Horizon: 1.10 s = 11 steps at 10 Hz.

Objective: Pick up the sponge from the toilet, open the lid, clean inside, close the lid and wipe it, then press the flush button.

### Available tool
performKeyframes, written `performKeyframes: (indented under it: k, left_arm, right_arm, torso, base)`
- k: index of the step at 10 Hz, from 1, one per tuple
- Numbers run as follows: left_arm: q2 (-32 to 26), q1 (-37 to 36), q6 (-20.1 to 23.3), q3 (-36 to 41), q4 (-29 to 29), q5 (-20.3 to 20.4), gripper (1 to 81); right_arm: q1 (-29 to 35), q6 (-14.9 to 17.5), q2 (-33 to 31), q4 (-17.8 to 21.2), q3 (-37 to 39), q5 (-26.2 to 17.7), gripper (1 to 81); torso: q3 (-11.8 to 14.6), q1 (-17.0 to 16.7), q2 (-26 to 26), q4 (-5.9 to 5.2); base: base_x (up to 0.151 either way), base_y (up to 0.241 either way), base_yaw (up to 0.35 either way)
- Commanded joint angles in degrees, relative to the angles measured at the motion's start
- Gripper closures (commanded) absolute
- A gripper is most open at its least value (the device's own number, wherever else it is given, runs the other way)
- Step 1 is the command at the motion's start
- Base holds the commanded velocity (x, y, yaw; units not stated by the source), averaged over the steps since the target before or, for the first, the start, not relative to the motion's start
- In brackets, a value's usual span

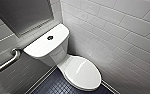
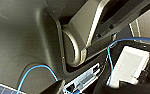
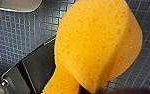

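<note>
I am pinching the sponge (image 3: 96,42) in my right gripper (image 3: 87,89). The orange foam is folding under the squeeze and hanging above the dark mosaic floor (image 3: 21,32), touching nothing. I cannot tell how my left gripper is set; its wrist camera is looking at the robot's own body and blue cables.

Ahead and below, the toilet (image 1: 53,56) is sitting in a corner with its lid (image 1: 82,72) lying flat and shut over the bowl. The flush button (image 1: 50,37) is showing dark in the middle of the tank (image 1: 38,48) top.

With the sponge in hand and the lid down, I am judging that raising the lid is the step in hand, though I cannot tell whether any cleaning is done. That calls for catching the lid's front lip and swinging it back toward the tank.

Room is tight. The tiled wall (image 1: 121,37) is running just beside the bowl on one side, a grab rail (image 1: 8,62) is jutting out on the other, and open floor is lying in front.
</note>
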<state>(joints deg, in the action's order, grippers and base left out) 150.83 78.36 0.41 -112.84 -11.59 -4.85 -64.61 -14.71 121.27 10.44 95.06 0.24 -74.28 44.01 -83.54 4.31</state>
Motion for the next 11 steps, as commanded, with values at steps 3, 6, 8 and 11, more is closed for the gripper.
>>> performKeyframes:
  k: [3,6,8,11]
  left_arm:
    - [-1.67,0.7,0.38,1.65,0.52,-4.9,1.0]
    - [-1.76,0.62,-0.06,1.56,0.52,-4.9,1.0]
    - [-1.5,0.62,-0.06,1.21,0.52,-4.9,1.0]
    - [-1.14,0.7,-0.24,-0.19,0.52,-4.9,1.0]
  right_arm:
    - [-9.08,0.39,5.31,-3.66,5.21,1.6,81.1]
    - [-14.79,0.39,9.97,-7.17,7.84,4.23,81.1]
    - [-18.49,0.39,12.53,-8.59,9.69,6.7,81.1]
    - [-21.66,0.39,19.29,-12.72,16.45,8.19,81.1]
  torso:
    - [9.64,-6.29,9.64,2.46]
    - [15.12,-10.41,15.8,4.24]
    - [18.6,-13.2,20.0,5.39]
    - [17.4,-16.9,25.46,4.61]
  base:
    - [0.0,0.0,0.0]
    - [0.0,0.0,0.0]
    - [0.0,0.0,0.0]
    - [0.0,0.0,0.0]
